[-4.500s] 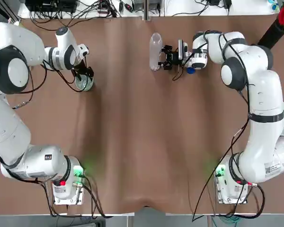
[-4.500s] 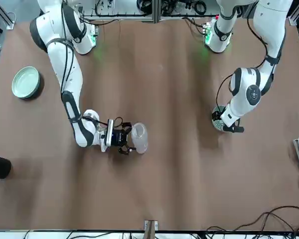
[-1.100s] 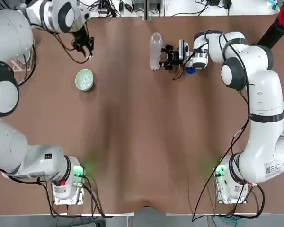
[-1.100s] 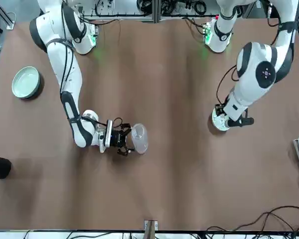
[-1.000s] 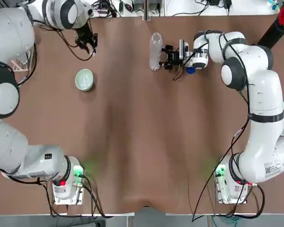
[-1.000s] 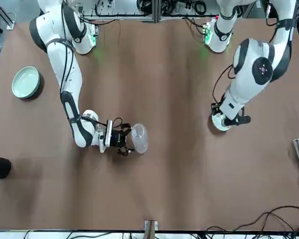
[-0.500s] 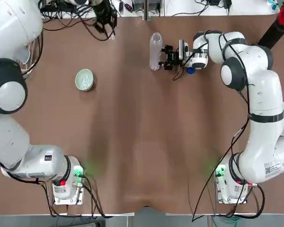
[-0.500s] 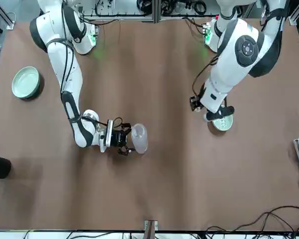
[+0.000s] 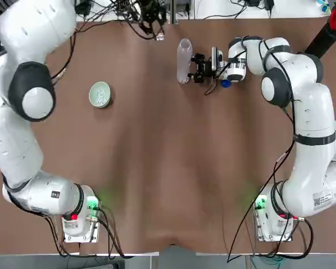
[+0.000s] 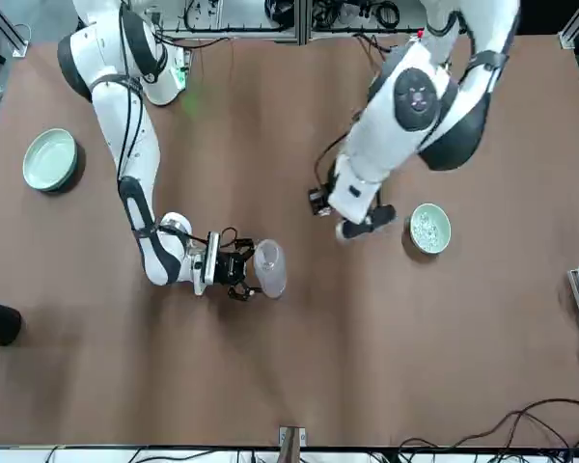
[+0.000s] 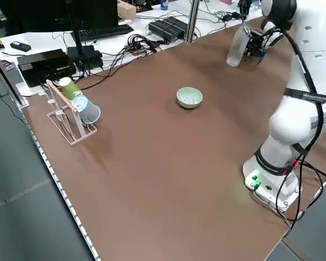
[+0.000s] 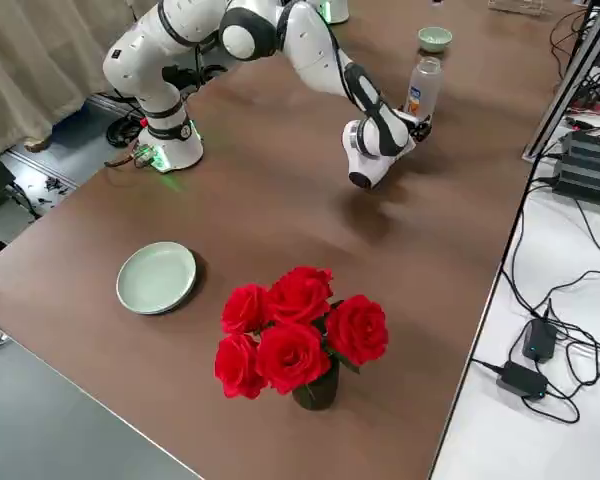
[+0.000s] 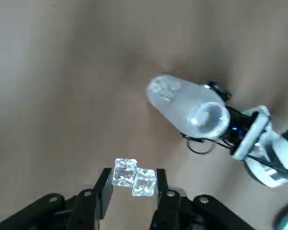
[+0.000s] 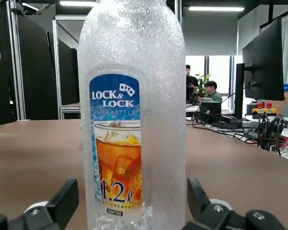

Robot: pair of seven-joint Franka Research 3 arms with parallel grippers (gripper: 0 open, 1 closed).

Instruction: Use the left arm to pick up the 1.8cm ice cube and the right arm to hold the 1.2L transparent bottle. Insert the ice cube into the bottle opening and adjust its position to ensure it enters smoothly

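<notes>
ice cubes (image 13: 134, 176), two of them side by side, sit pinched between the fingertips of the left gripper (image 13: 133, 189), whose jaws are closed on them. beyond those fingertips, a little off to one side and apart from them, is the bottle (image 13: 187, 108), seen from above with the bottle opening (image 13: 210, 118) facing up and uncovered. nothing lies between the cubes and the opening, only bare brown table (image 9: 168, 157)

the right gripper (image 9: 197, 67) holds the bottle upright low on its body, its jaws on either side of the labelled wall in the right wrist view. on that gripper's wrist a small blue light shows

well away from the left jaws, on their far side from the bottle, stands the pale green bowl (image 9: 100, 94) with more cubes in it. open table surrounds the bottle on its near sides; the table's far edge, with cables (image 9: 123, 10) just past it, is close behind both bottle and left gripper

farther off are a plate (image 12: 157, 277) and red roses (image 12: 300, 330) on the right arm's side, and a cup rack (image 11: 70, 114) on the left arm's side
</notes>
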